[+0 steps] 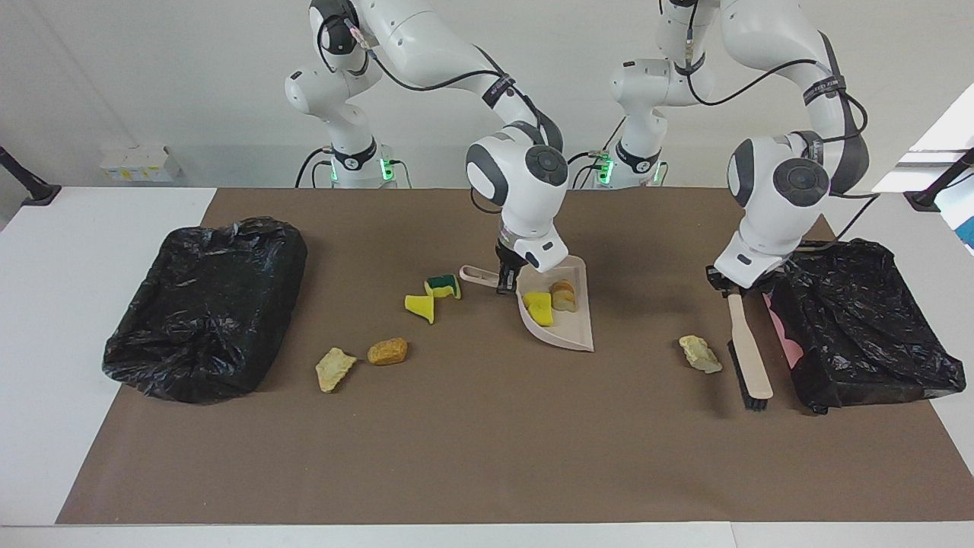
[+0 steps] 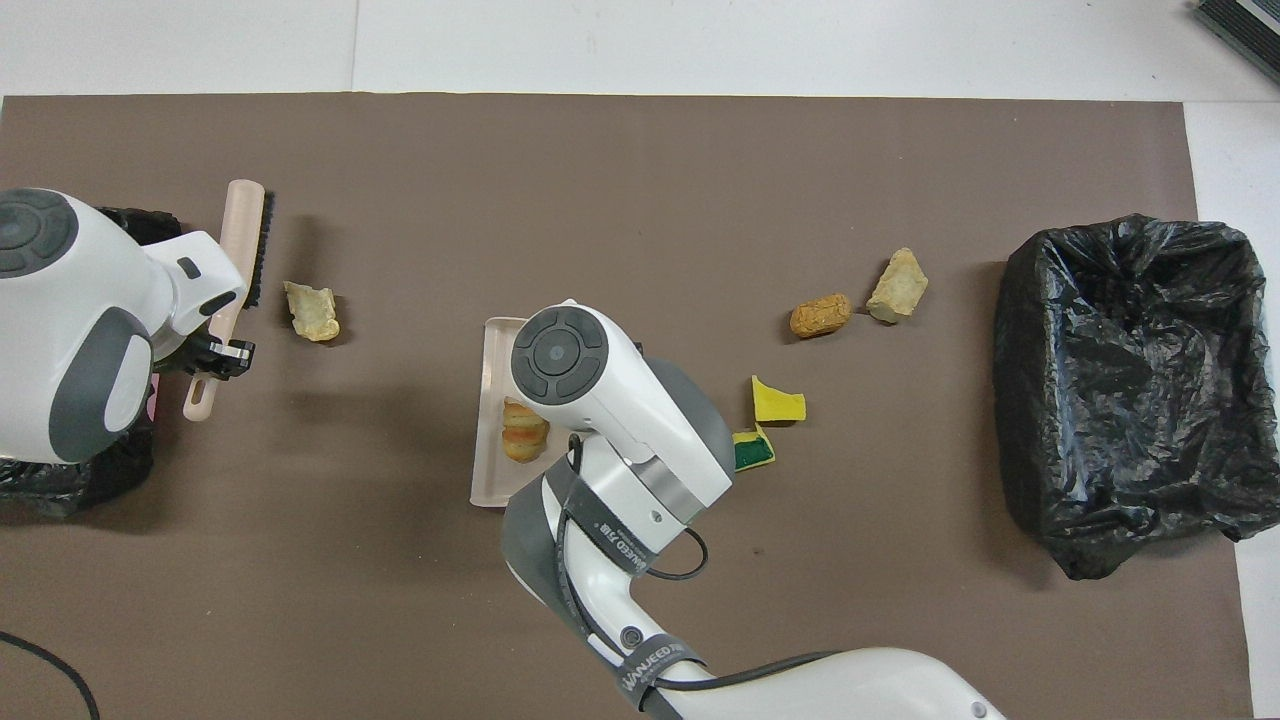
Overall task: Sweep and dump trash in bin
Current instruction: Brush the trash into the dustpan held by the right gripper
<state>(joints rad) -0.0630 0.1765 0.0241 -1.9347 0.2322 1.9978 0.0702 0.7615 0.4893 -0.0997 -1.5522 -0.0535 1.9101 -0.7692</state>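
Sweep step: left gripper (image 1: 728, 285) clamping brush (image 1: 749, 358) beside pale scrap (image 1: 700, 354), right gripper (image 1: 504, 278) pinching dustpan (image 1: 567, 327) handle; next, push scrap toward dustpan.

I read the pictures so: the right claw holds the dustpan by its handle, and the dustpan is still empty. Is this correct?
Not fully. The right claw does hold the dustpan by its handle, but the dustpan is not empty: the facing view shows a yellow sponge piece and a tan bread-like piece lying in it.
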